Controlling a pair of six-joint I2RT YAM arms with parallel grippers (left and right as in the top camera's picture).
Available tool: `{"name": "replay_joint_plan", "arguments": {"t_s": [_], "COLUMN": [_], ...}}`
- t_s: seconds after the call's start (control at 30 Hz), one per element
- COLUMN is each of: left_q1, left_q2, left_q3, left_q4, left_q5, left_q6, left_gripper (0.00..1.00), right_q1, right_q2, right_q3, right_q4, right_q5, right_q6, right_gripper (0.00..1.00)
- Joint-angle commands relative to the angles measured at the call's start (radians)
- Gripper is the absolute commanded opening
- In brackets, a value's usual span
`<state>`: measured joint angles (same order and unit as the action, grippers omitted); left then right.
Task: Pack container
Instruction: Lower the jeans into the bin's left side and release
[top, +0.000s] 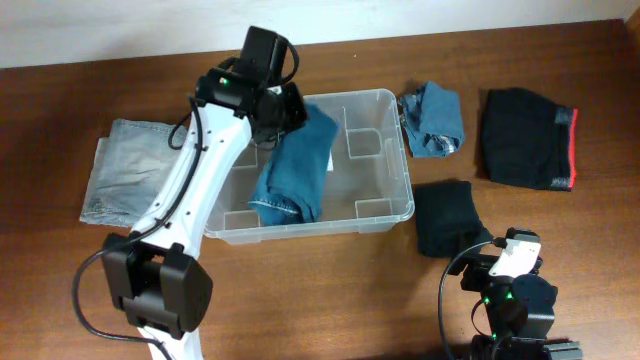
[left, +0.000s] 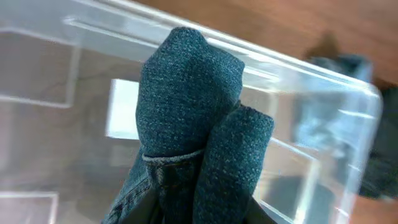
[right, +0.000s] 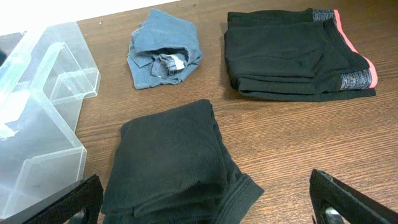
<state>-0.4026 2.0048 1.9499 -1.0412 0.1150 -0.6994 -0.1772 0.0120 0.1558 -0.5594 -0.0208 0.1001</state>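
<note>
The clear plastic container (top: 385, 165) stands mid-table; its wall also shows in the left wrist view (left: 292, 68) and the right wrist view (right: 37, 124). My left gripper (top: 280, 110) is shut on folded blue jeans (top: 295, 165), holding them over the container's left half with the lower end hanging inside. The denim takes up the middle of the left wrist view (left: 193, 124). My right gripper (right: 205, 211) is open and empty at the near right, just short of a folded black garment (right: 168, 162), which also shows from overhead (top: 447, 217).
A light grey-blue folded cloth (top: 125, 170) lies left of the container. A crumpled light blue garment (top: 433, 118) lies right of it. Black shorts with a red-trimmed waistband (top: 528, 138) lie at the far right. The table's far edge meets a white wall.
</note>
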Motion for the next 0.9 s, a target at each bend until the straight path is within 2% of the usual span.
{"name": "replay_joint_plan", "arguments": {"t_s": [0.0,0.03,0.1,0.2,0.33,0.53,0.73,0.77,0.8,0.87], "left_q1": [0.019,0.028,0.046,0.048,0.022,0.006,0.006,0.006,0.006,0.007], "left_q2": [-0.039,-0.04,-0.039,-0.039,-0.039,-0.039,-0.039,-0.039,-0.039,-0.039], "left_q3": [-0.063,-0.085,-0.122,-0.147,-0.147,-0.15,-0.15,-0.15,-0.15,-0.149], "left_q4": [0.002,0.014,0.08,0.232,0.279,0.242,0.043,0.028,0.029,0.041], "left_q5": [-0.106,-0.106,-0.01,0.165,0.195,0.077,-0.237,-0.267,-0.278,-0.278], "left_q6": [-0.094,-0.13,-0.216,-0.23,-0.3,-0.296,-0.265,-0.264,-0.249,-0.189], "left_gripper": [0.0,0.0,0.0,0.0,0.0,0.0,0.01,0.05,0.24,0.52], "right_q1": [-0.006,-0.006,-0.006,-0.006,-0.006,-0.006,-0.006,-0.006,-0.006,-0.006], "right_q2": [-0.006,-0.006,-0.006,-0.006,-0.006,-0.006,-0.006,-0.006,-0.006,-0.006], "right_q3": [-0.006,-0.006,-0.006,-0.006,-0.006,-0.006,-0.006,-0.006,-0.006,-0.006], "right_q4": [-0.001,-0.001,-0.001,-0.001,-0.001,-0.001,-0.001,-0.001,-0.001,-0.001], "right_q5": [-0.005,-0.005,-0.005,-0.005,-0.005,-0.005,-0.005,-0.005,-0.005,-0.005], "right_q6": [-0.007,-0.007,-0.007,-0.007,-0.007,-0.007,-0.007,-0.007,-0.007,-0.007], "right_gripper": [0.98,0.98,0.98,0.98,0.98,0.98,0.98,0.98,0.98,0.98]}}
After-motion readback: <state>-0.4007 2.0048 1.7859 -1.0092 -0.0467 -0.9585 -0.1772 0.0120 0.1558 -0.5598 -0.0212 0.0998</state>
